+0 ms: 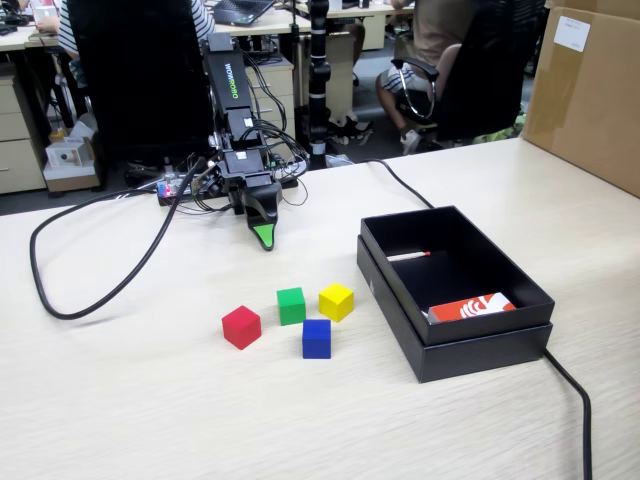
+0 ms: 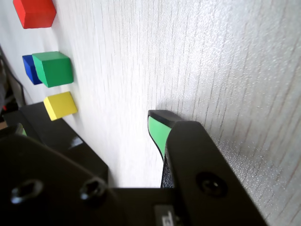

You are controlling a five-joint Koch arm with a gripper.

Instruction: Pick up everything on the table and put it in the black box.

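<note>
Four small, smooth, sharp-edged cubes sit clustered near the middle of the pale wood-grain table (image 1: pixel 120 400): red cube (image 1: pixel 241 327), green cube (image 1: pixel 291 305), yellow cube (image 1: pixel 336 301) and blue cube (image 1: pixel 317 338), none yet in the matte black box (image 1: pixel 455 345) lying toward the right edge. The gripper (image 1: pixel 263 236) hangs toward the far edge, tip down; only one green-padded jaw shows, so whether the fingers are apart or together cannot be told. With green, yellow and blue cubes close together, a descending jaw could likely knock a neighbour aside.
</note>
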